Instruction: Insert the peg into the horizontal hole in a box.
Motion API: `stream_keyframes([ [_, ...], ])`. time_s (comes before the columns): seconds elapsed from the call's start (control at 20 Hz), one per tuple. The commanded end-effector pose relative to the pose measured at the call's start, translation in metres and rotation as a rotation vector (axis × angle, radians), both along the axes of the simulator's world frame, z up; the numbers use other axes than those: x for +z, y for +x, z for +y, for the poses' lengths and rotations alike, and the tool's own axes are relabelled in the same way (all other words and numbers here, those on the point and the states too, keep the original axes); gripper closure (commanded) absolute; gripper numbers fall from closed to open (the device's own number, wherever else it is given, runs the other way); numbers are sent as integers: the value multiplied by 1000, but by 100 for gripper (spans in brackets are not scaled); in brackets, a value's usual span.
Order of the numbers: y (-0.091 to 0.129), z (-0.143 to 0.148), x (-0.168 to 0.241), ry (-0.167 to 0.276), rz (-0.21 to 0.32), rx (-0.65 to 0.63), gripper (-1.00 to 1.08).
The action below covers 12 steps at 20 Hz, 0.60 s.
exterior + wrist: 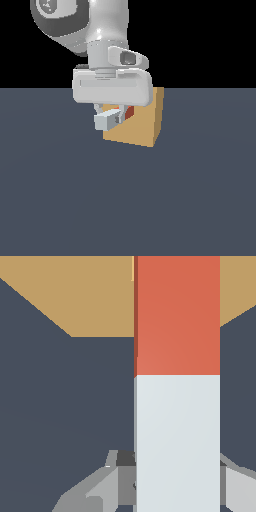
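Note:
The tan box point(145, 122) stands on the dark floor in the exterior view. My gripper point(116, 116) hangs in front of its face, shut on the peg point(107, 120). The peg lies level, its pale grey-white end sticking out toward the exterior view's left and its orange-red part point(129, 112) reaching the box's face. In the wrist view the peg point(177, 406) runs from between my fingers point(125, 476) toward the box point(85, 301), orange-red end leading. The hole is hidden behind the peg and the gripper.
Flat dark grey-blue floor point(125, 200) spreads around the box on all sides. The arm's wrist and hand point(112, 87) cover the box's upper left part in the exterior view.

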<state>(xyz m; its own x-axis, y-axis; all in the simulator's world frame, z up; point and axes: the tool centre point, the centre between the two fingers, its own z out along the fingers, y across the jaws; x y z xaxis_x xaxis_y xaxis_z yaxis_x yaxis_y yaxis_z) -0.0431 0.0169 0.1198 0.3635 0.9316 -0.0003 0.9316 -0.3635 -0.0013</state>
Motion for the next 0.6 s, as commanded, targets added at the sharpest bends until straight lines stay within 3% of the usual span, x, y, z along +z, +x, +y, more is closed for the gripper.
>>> stream_keyframes([
  [0.0, 8, 20, 1, 1, -3, 1, 108],
  [0.25, 19, 49, 2, 1, -3, 1, 108],
  [0.55, 24, 60, 2, 1, -3, 1, 108],
])
